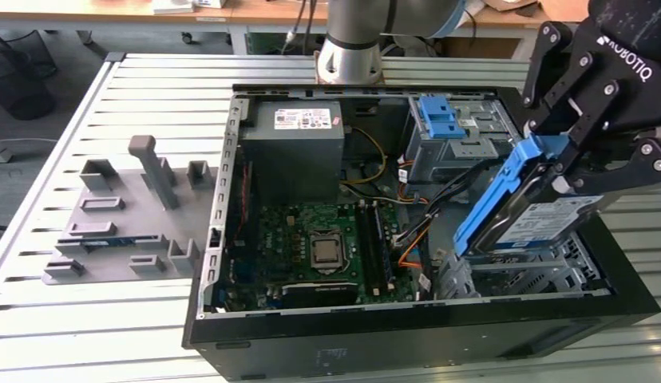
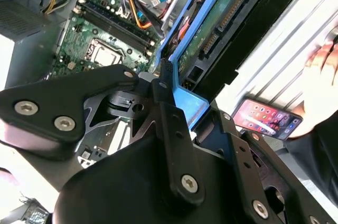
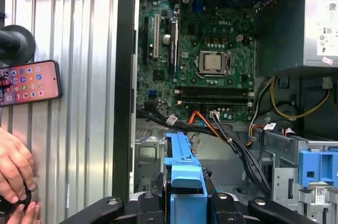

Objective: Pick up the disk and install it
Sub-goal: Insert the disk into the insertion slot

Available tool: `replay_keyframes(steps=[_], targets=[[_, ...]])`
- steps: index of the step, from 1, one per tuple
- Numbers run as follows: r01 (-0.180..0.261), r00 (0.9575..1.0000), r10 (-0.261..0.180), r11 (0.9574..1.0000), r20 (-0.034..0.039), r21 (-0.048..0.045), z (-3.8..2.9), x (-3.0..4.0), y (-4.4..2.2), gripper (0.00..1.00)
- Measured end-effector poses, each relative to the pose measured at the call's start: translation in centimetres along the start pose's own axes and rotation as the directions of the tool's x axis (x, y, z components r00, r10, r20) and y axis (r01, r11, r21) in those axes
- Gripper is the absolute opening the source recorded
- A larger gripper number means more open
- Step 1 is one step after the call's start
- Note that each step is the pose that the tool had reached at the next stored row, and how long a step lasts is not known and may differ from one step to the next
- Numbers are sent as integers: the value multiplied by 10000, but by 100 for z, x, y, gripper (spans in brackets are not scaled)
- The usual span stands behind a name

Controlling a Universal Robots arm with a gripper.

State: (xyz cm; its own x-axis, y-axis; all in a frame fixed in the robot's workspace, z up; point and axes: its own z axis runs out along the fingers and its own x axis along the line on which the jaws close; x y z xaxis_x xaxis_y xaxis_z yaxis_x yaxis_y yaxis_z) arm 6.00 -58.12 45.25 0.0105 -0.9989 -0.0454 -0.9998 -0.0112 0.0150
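Tool tight on tilted disk above drive cage

The arm is a thick round column of pale silver-grey metal, smooth and slightly flared at its foot. The claw is matt black all over, built from flat angular link bars, and its body carries a line of white lettering. In the second wrist view the claw shows a rounded black housing, broad black link plates and a slim black finger, all fastened with round silver screws. In the first wrist view the claw shows black bars with bright screw heads.
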Motion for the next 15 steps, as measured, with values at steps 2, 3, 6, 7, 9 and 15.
replay_keyframes(steps=[2,3,6,7,9,15], targets=[[1,10000,-1,10000,0,0,19,1,-32,36],[1,10000,-1,10000,1,0,28,2,-49,36],[0,10000,0,10000,1,0,55,3,-103,36],[0,10000,0,10000,0,0,63,4,-115,36],[0,10000,0,10000,1,0,80,5,-137,36],[0,10000,0,10000,-1,0,124,8,-183,36]])
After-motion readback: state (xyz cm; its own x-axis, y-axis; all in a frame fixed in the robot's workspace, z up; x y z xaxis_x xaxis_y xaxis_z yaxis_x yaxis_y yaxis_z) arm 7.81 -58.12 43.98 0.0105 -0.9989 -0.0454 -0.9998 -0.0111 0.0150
